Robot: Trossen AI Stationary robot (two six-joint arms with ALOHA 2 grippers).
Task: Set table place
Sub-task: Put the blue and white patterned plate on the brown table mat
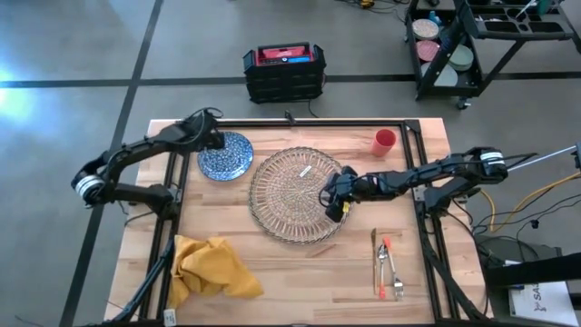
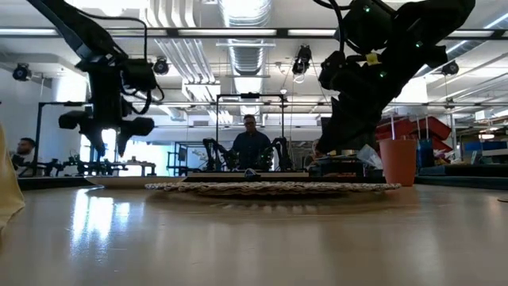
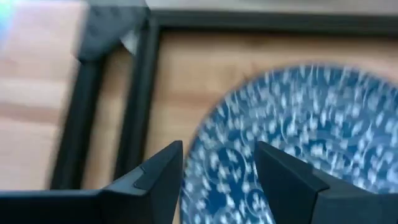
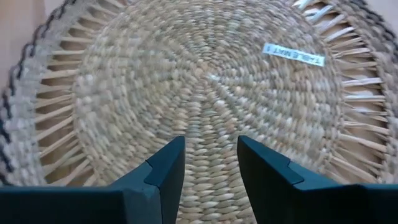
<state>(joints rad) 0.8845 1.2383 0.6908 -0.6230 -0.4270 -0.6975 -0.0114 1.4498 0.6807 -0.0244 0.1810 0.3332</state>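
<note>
Left end effector over blue-patterned plate

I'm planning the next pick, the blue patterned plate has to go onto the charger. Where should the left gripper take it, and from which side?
Probably by the rim: the blue patterned plate lies flat on the table, leaving only its thin edge to pinch. The left gripper hangs open over the edge away from the woven charger, so come down there, one finger over the rim, one outside.

Blue-patterned plate, tan woven charger, yellow napkin
</note>
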